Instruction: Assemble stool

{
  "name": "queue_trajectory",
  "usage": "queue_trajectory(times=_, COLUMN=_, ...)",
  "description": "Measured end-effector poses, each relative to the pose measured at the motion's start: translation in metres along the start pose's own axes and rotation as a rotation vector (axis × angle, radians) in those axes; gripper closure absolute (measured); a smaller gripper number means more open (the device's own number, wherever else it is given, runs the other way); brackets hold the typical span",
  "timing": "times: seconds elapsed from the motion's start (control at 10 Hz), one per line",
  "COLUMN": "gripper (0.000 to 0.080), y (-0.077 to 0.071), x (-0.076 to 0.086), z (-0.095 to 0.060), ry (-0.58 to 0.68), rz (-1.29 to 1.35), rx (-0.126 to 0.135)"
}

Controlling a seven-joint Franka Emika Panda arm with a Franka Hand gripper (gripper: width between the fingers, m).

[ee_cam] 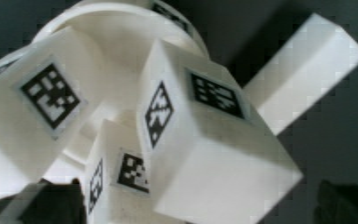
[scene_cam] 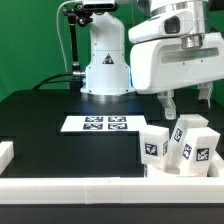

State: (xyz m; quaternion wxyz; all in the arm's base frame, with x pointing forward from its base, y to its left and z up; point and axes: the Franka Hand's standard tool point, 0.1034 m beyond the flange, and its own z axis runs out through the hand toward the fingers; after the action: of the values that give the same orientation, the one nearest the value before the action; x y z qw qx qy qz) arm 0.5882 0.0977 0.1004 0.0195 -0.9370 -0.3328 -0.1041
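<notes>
Gripper (scene_cam: 186, 100) poised above the stool parts, jaws spread wide and holding nothing; both fingers are visible in the exterior view. Directly beneath the fingertips stands a tight cluster of blocky white legs (scene_cam: 179, 145), each bearing black-and-white square tags, crowded against the white border rail (scene_cam: 100, 187) in front of them. The wrist view shows the same cluster from close above: a large leg block (ee_cam: 202, 125) fills the space below the fingers, with a rounded white part, probably the disc-shaped seat (ee_cam: 131, 22), partly hidden behind it. The marker board (scene_cam: 100, 124) lies flat on the black table (scene_cam: 40, 120), well away from the gripper on the side toward the robot base (scene_cam: 106, 70).

Risks, as judged from this pose: the legs touch or nearly touch one another, so a descending finger may land on top of a neighbouring block rather than beside the chosen one, tipping it. Closing on a tilted leg could give a skewed hold. The nearby rail leaves little room for a finger on that side.
</notes>
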Motion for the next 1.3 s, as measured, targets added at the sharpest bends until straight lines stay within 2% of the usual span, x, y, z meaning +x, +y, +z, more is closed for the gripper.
queue_trajectory(times=0.3, gripper=0.0150, y=0.004, x=-0.002, z=0.000, ry=-0.011, rz=-0.159, rx=-0.013)
queue_trajectory(times=0.4, gripper=0.0150, y=0.003, x=-0.001, z=0.000, ry=-0.004, rz=-0.305, rx=-0.037)
queue_trajectory(times=0.6, gripper=0.0150, y=-0.006, x=0.000, z=0.003, ry=-0.017, rz=-0.485, rx=-0.050)
queue_trajectory(times=1.0, gripper=0.0150, y=-0.003, x=-0.004, z=0.010, ry=-0.064, rz=-0.857, rx=-0.057)
queue_trajectory(times=1.3, gripper=0.0150, y=0.000, x=0.001, z=0.014, ry=-0.103, rz=-1.079, rx=-0.066)
